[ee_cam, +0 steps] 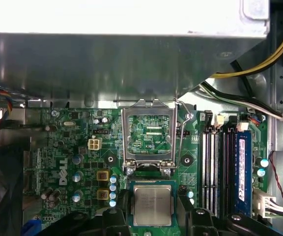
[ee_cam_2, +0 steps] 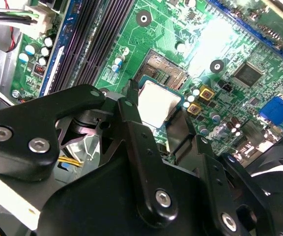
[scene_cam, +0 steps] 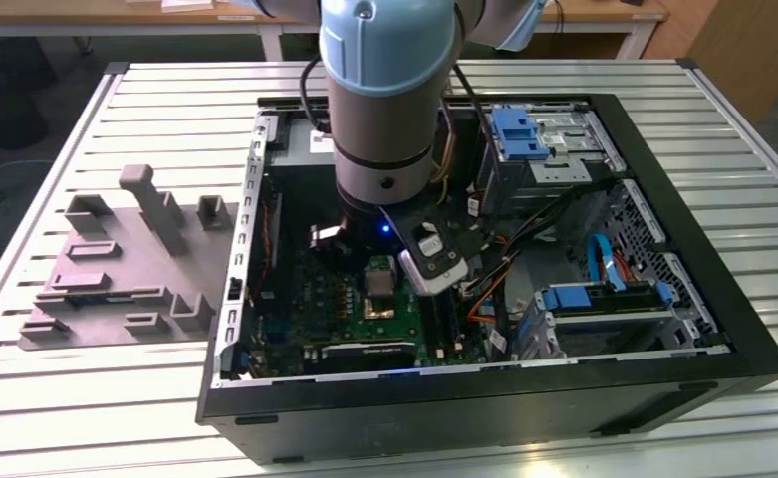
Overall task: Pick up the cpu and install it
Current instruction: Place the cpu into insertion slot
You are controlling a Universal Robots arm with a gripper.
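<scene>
The cpu [ee_cam: 153, 205], a small square chip with a silvery top and thin pale rim, sits between my black fingers in both wrist views. My gripper [ee_cam_2: 157, 105] is shut on the cpu [ee_cam_2: 157, 101], one finger [ee_cam_2: 131, 105] on each side. It hangs just over the open socket [ee_cam_2: 164, 70], whose bare contacts show beside the chip. The metal socket frame [ee_cam: 149, 109] stands flipped up, with its lever [ee_cam: 183, 129] swung aside. In the exterior view my arm [scene_cam: 386, 129] reaches down into the computer case over the green motherboard [scene_cam: 322, 299].
Memory slots [ee_cam: 214, 167] run close beside the socket, and capacitors [ee_cam: 113, 188] line its other side. A grey metal box [ee_cam: 122, 59] overhangs the board. Cables [ee_cam: 249, 64] and blue drive bays [scene_cam: 588, 297] crowd the case. A grey fixture plate [scene_cam: 123, 269] lies at the exterior view's left.
</scene>
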